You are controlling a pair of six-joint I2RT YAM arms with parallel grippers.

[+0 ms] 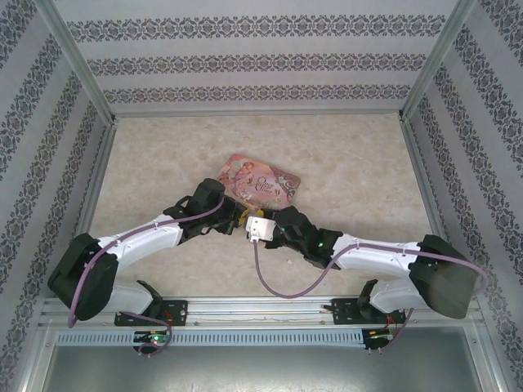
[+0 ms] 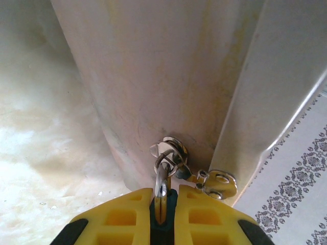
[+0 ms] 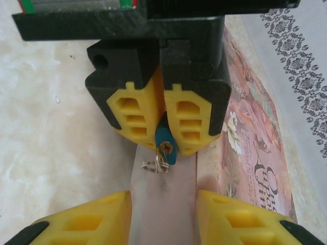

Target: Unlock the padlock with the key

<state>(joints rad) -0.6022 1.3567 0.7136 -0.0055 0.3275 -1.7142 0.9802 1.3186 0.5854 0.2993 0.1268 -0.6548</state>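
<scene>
Marbled table [image 1: 351,163], left hand [image 3: 166,147] pinching padlock [image 3: 164,138], right hand [image 3: 163,217] seemingly spread.

Inspected: the left arm [image 1: 139,241] has white shell links, black joint housings and a black shoulder block, with 1 mauve cable [image 1: 176,222] along its upper side. The right arm [image 1: 380,251] has the same white-and-black finish, green indicator lights [image 1: 320,243] on the forearm, and a white wrist block [image 1: 260,228] feeding 1 mauve cable loop [image 1: 274,286]. The left base [image 1: 151,312] and right base [image 1: 364,310] are black brackets with thin wiring. The left tool [image 3: 164,138] has 2 yellow fingers with ribbed rectangular pockets in a black carrier with 1 round hole. The right tool [image 3: 163,199] has 2 yellow pocketed fingers, black at the outer corners.
</scene>
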